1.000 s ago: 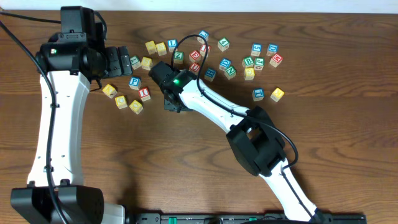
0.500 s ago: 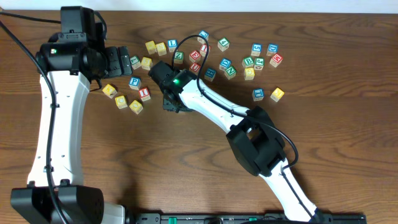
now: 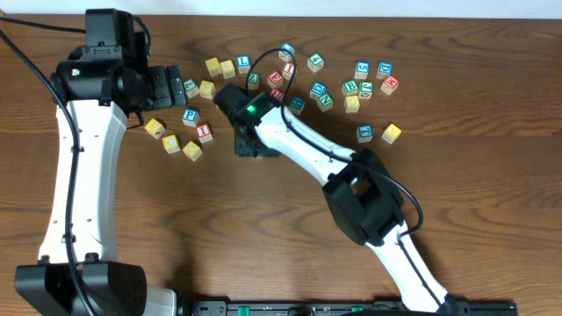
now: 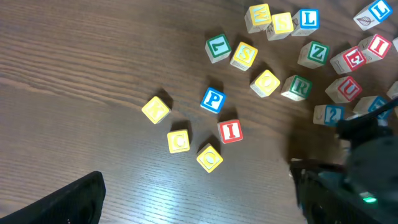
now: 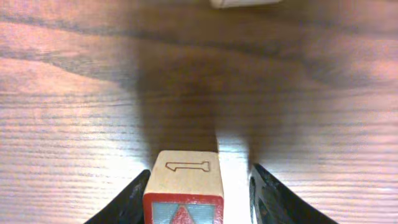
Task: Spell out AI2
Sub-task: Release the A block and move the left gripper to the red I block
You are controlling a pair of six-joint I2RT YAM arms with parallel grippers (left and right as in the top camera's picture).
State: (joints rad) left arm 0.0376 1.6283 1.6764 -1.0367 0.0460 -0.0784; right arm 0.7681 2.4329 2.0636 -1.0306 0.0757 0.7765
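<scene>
My right gripper (image 3: 250,145) is low over the table below the block cluster. In the right wrist view its fingers (image 5: 199,202) are open around a wooden block (image 5: 185,177) with an outlined "1" on top and a red-framed face. The block touches the left finger, with a gap to the right finger. A red "I" block (image 3: 204,132) also shows in the left wrist view (image 4: 231,130). A blue "2" block (image 4: 328,114) lies beside the right arm. My left gripper (image 3: 180,86) is open and empty (image 4: 199,202).
Several letter blocks lie scattered across the back of the table (image 3: 351,88). A blue "P" block (image 3: 190,116) and three yellow blocks (image 3: 171,143) sit left of my right gripper. Two more blocks (image 3: 378,132) lie to the right.
My right arm has shifted slightly to the right near the block cluster. The left arm has not moved.
</scene>
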